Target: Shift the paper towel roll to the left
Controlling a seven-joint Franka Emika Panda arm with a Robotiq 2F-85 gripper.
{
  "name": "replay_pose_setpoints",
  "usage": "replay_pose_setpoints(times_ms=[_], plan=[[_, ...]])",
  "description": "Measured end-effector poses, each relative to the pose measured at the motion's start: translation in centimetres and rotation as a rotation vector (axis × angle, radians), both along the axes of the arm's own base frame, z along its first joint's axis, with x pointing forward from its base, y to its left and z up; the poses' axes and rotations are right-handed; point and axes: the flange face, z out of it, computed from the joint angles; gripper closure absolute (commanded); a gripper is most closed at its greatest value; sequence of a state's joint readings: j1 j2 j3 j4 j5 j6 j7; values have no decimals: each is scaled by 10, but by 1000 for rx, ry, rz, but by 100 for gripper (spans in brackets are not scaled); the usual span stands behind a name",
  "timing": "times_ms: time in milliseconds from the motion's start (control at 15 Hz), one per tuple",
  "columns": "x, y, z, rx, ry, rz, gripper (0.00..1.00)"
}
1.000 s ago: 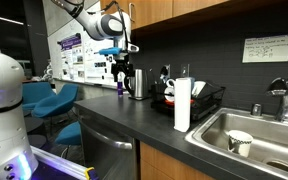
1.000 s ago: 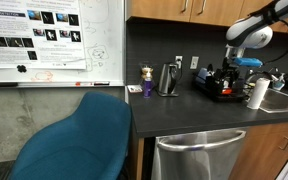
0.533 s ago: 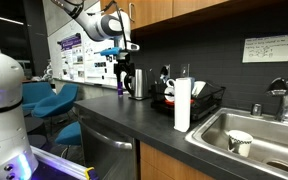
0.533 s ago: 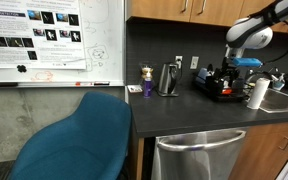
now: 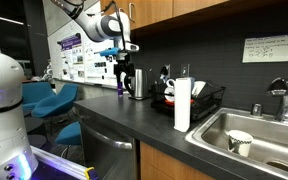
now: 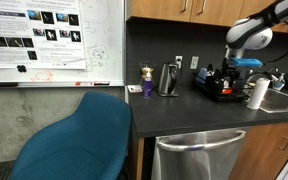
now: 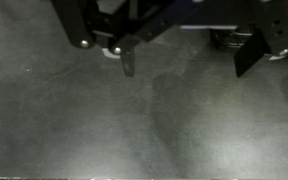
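In an exterior view, you see the paper towel roll [image 5: 182,105], a plain white upright cylinder. It stands on the dark desk [image 5: 114,118] at 9 o'clock of the steel sink [image 5: 259,128], which holds a white cup [image 5: 240,142]. A black wire rack [image 5: 206,103] stands just behind. The end effector [image 5: 123,72] hangs well apart, at 10 o'clock. In an exterior view, the paper towel roll [image 6: 256,93] stands at the picture's 3 o'clock edge. In the wrist view, the end effector [image 7: 189,60] is spread wide and grips nothing, above the mottled desk.
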State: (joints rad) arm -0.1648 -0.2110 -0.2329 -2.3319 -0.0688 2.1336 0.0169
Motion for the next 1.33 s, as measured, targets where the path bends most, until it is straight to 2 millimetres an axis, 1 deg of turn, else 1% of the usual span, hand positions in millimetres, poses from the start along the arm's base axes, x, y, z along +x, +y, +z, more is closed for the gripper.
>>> replay_pose_setpoints(times_ms=[1067,1200,1333], plan=[[0,0,0,-4,1,-10,0],[-1,-3,0,-4,1,-17,0],[-3,-10,1,-5,-2,-33,0]])
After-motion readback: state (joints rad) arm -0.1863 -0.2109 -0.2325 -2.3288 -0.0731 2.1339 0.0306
